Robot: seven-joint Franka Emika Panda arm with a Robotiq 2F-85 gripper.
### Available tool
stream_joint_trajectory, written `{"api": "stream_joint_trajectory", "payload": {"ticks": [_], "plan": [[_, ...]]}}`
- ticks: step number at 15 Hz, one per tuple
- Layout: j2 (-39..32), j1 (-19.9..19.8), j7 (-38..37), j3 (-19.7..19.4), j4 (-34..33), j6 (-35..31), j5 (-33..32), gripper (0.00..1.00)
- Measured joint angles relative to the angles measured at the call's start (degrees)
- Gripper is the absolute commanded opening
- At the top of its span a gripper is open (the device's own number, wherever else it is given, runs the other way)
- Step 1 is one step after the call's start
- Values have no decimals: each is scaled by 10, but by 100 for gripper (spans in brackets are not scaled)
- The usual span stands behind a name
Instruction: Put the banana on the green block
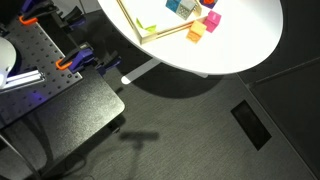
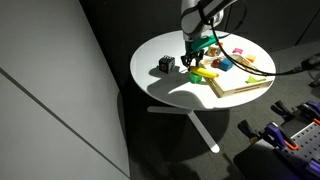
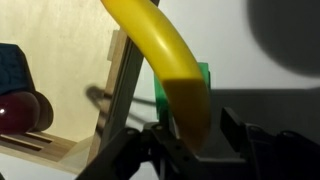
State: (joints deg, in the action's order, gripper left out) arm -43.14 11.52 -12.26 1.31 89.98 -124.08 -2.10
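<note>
A long, curved yellow banana (image 3: 165, 50) runs from the top of the wrist view down between my jaws. My gripper (image 3: 185, 135) is open around its near end. A green block (image 3: 206, 80) shows just behind the banana; whether they touch I cannot tell. In an exterior view my gripper (image 2: 191, 60) hangs over the round white table (image 2: 165, 92), with the banana (image 2: 204, 73) just below it. In an exterior view my gripper is out of frame, and a small pale yellow-green piece (image 1: 148, 30) sits at the wooden tray's corner.
A wooden tray (image 2: 242, 90) holds several coloured blocks; its edge (image 3: 115, 85) is close beside the banana. A black cube (image 2: 166, 65) stands on the table away from the tray. Orange (image 1: 195, 34) and pink (image 1: 212, 20) blocks lie just outside the tray (image 1: 128, 15).
</note>
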Motion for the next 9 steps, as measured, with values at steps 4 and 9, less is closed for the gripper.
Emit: {"api": "stream_joint_trajectory", "payload": {"ticks": [4,9], "plan": [[-1,0,0,0,-2,0,0,100],[3,0,0,3,-7,1,0,100]]}}
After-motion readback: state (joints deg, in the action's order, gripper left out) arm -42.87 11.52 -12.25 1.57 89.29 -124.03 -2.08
